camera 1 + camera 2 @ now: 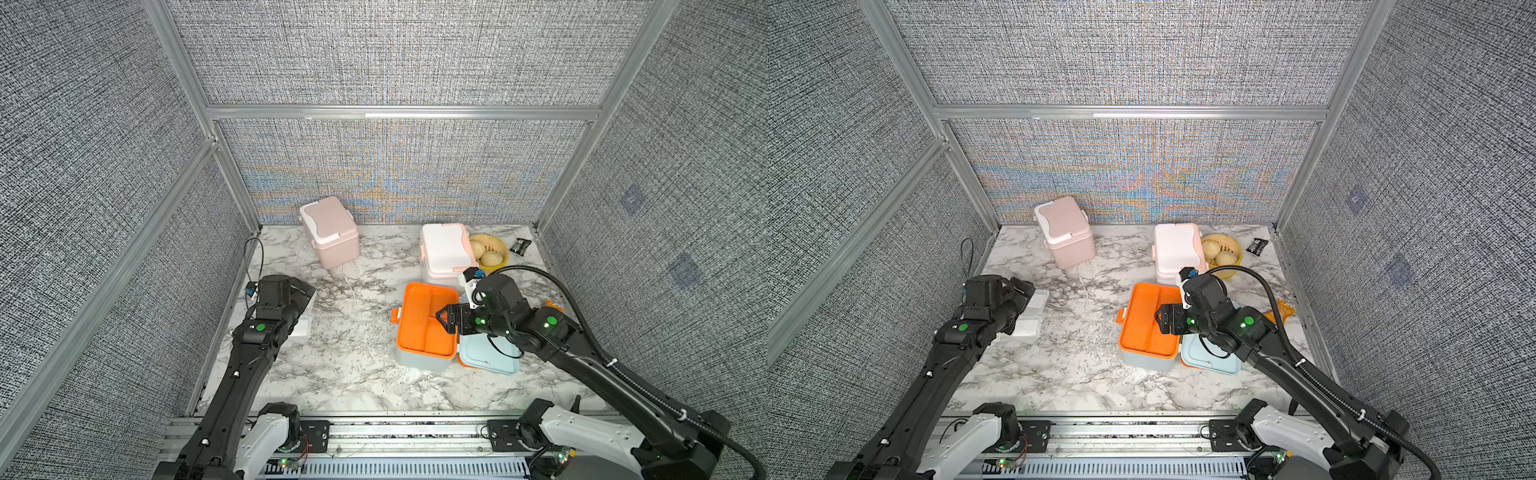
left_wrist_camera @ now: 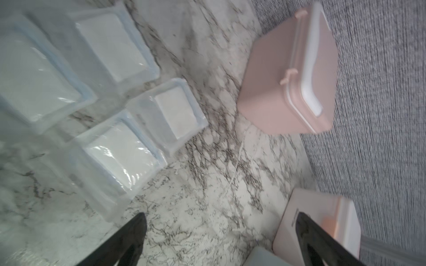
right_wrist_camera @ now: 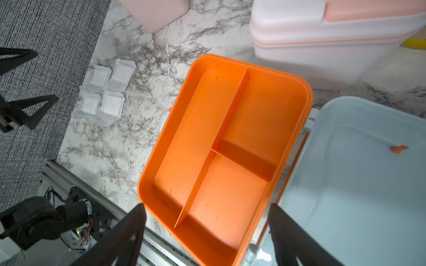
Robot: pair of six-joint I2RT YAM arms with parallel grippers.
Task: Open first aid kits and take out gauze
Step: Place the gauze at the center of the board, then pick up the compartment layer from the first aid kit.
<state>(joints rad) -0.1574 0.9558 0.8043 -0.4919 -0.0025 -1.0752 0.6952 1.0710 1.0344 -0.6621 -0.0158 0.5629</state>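
Though near gauze (image 2: 119, 156), left claw (image 2: 220, 216) clear.

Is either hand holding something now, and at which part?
Nothing is held. The left hand is open near the gauze packets; the right hand is open over the orange tray.
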